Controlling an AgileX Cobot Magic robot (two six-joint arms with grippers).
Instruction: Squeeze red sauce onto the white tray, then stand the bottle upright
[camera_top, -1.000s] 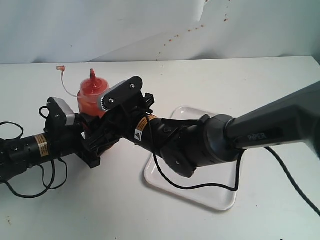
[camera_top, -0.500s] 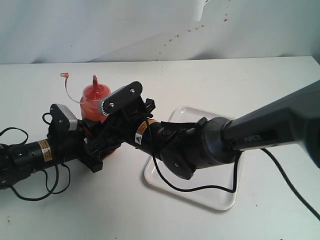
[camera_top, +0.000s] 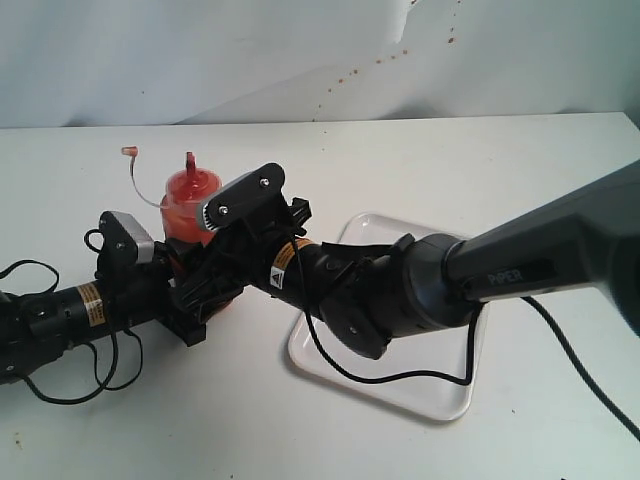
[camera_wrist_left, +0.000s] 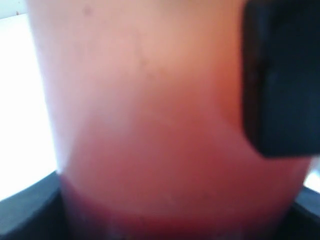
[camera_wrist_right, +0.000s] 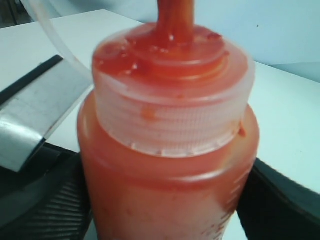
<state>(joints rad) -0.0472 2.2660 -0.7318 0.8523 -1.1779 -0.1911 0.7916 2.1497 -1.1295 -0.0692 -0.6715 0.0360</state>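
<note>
The bottle (camera_top: 183, 205) stands upright left of centre, red-orange with red sauce (camera_wrist_right: 172, 30) smeared on its lid and nozzle. Its small cap (camera_top: 128, 151) hangs off to the left on the tether. My right gripper (camera_top: 200, 260) reaches across from the right and is shut on the bottle (camera_wrist_right: 170, 165), a black pad on each side. My left gripper (camera_top: 172, 255) comes from the left and grips the same bottle (camera_wrist_left: 150, 125), which fills its view. The white tray (camera_top: 420, 395) lies to the right, largely hidden under my right arm. Its visible part is plain white.
The white table runs back to a pale backdrop speckled with red spots (camera_top: 380, 60). Black cables loop beside my left arm (camera_top: 60, 370), and one (camera_top: 400, 375) crosses the tray. The right arm's thick body (camera_top: 520, 270) spans the right side.
The bottle has gone from slightly tilted to upright and sits a little lower, its cap shifting with it. My left arm has drawn slightly down. The right arm has barely shifted.
</note>
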